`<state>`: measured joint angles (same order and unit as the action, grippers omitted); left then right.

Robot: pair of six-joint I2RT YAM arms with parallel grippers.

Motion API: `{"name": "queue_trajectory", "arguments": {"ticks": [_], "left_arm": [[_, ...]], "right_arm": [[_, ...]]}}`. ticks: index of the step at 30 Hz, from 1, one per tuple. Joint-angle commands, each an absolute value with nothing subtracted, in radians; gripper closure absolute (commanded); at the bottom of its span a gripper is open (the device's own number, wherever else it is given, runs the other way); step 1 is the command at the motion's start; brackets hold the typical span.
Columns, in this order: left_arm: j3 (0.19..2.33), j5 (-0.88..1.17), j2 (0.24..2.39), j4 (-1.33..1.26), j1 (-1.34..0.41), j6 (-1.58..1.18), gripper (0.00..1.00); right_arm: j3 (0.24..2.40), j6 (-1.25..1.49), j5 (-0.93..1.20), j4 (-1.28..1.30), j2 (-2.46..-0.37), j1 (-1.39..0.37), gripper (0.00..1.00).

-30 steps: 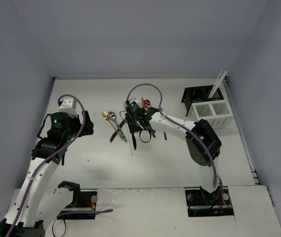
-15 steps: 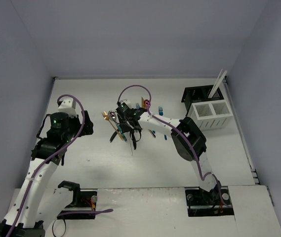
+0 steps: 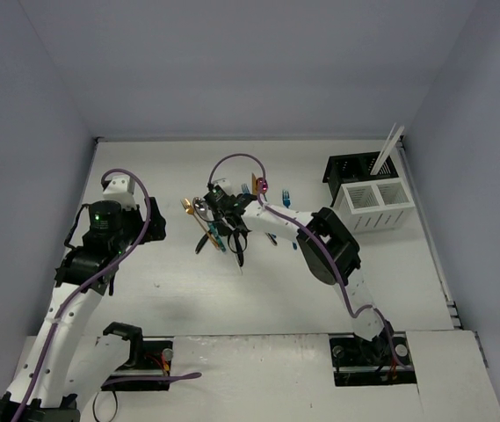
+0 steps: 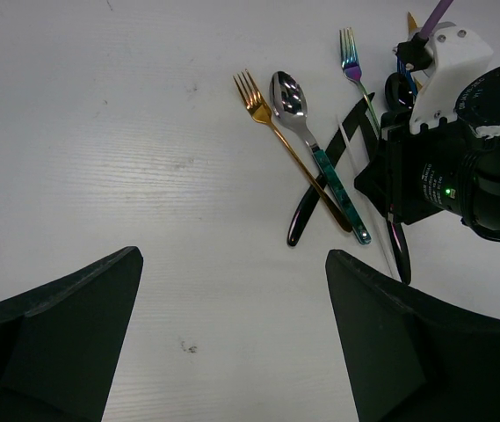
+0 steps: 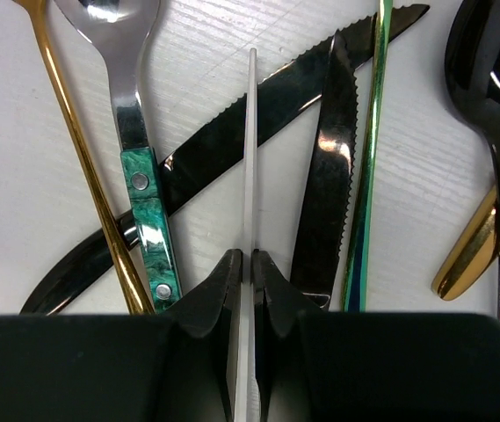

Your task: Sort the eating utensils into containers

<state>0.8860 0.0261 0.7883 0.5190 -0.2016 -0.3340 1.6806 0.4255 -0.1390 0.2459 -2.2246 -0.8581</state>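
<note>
Eating utensils (image 3: 219,227) lie in a crossed heap at the middle of the table (image 3: 276,290), well apart from the two containers at its far right corner, so each piece has to be carried across.

The right arm (image 3: 324,251) stretches low and far to its left to reach the heap, its elbow bent and its wrist pitched down over the pile. The left arm (image 3: 100,236) hangs above bare table to the left of the heap. Its pincer (image 4: 232,352) is spread wide and holds nothing, apparently kept out of the way.

The black container (image 3: 348,167) stands just behind the white container (image 3: 374,204). Two long white sticks lean out of one of them, seemingly the black one.

The right pincer (image 5: 248,259) is clamped on a slim white utensil (image 5: 251,132). This piece is seen edge-on, so its kind cannot be told. It runs across the top of two crossed black knives (image 5: 329,176), which makes it the natural first pick. Whether it has left the pile cannot be told.

Beside it lie a green-handled silver spoon (image 5: 140,176) and a gold fork (image 4: 263,114) on one side. On the other side are a rainbow-tinted fork (image 4: 352,61) and a black spoon (image 5: 487,61).
</note>
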Motion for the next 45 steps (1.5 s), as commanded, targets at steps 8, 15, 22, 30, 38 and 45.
{"name": "queue_trajectory", "arguments": {"ticks": [8,15,22,30,38,45], "left_arm": [[0.891,0.024,0.785,0.468,-0.193,-0.345,0.17],[0.891,0.023,0.781,0.468,-0.194,-0.346,0.17],[0.891,0.019,0.78,0.467,-0.193,-0.345,0.17],[0.891,0.018,0.785,0.468,-0.194,-0.344,0.17],[0.891,0.012,0.798,0.465,-0.191,-0.345,0.17],[0.892,0.016,0.815,0.465,-0.189,-0.342,0.17]], "right_arm": [[1.759,0.36,-0.246,0.25,-1.929,-0.777,1.0],[1.702,0.182,-0.473,0.08,-1.701,-0.512,1.0],[1.448,0.145,-0.444,-0.347,-1.562,-0.186,1.0],[1.51,0.097,-0.396,-0.527,-1.673,0.05,1.0],[1.569,0.068,-0.338,-0.566,-1.853,0.121,1.0],[1.571,0.095,-0.283,-0.579,-1.945,0.132,1.0]]}}
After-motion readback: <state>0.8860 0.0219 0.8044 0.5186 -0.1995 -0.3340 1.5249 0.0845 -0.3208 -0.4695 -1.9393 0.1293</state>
